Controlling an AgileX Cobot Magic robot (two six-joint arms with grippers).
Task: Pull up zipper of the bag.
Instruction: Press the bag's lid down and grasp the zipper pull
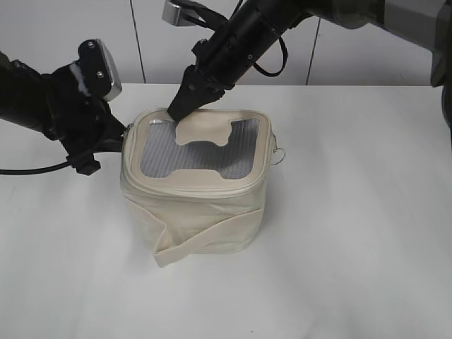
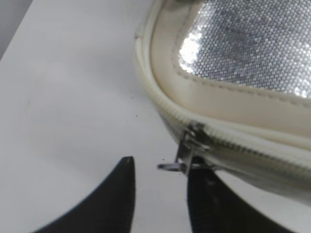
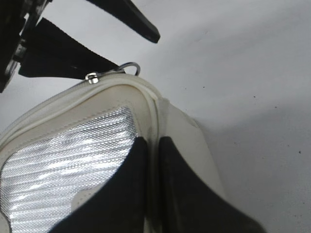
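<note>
The cream bag [image 1: 201, 215] stands mid-table, its mesh lid up. The zipper [image 1: 212, 191] runs round the lid rim. One silver slider [image 2: 192, 145] sits at the lid's left corner, and its ring pull [image 2: 171, 166] sticks out between the fingers of my open left gripper [image 2: 160, 170]; the right finger lies against the slider. In the exterior view the left gripper [image 1: 116, 138] is at the bag's left side. My right gripper [image 3: 153, 141] is shut on the lid rim [image 3: 154, 104] near that corner and reaches in from the back [image 1: 178, 108]. The same slider [image 3: 92, 76] shows in the right wrist view.
A second ring pull [image 1: 280, 152] hangs at the bag's right side. The wide strap [image 1: 205, 236] loops across the bag's front. The white table [image 1: 353, 233] spreads around the bag, and a pale wall [image 1: 152, 42] stands behind it.
</note>
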